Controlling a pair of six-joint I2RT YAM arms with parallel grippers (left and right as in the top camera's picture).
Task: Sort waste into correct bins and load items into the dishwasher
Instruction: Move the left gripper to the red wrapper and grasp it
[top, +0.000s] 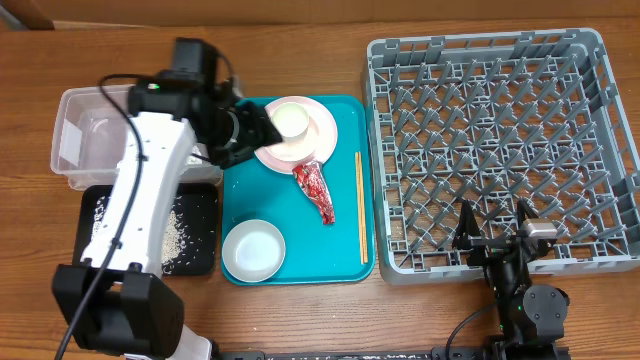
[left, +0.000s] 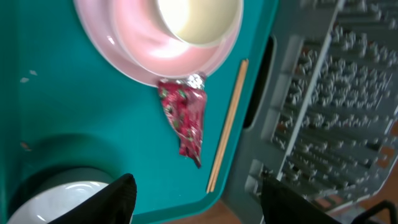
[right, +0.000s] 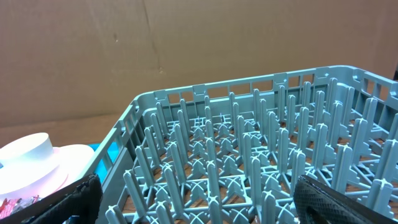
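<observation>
The pale pink plate lies at the back of the teal tray with a small whitish cup or bowl on it; I cannot tell which. The red wrapper lies just in front of the plate, and also shows in the left wrist view. A white bowl sits at the tray's front left. My left gripper hovers at the plate's left edge, open and empty. My right gripper is open and empty over the front edge of the grey dish rack. Rice lies in the black tray.
The clear tub stands at the far left behind the black tray, partly hidden by my left arm. A pair of wooden chopsticks lies along the right side of the teal tray. The rack stands right against the tray.
</observation>
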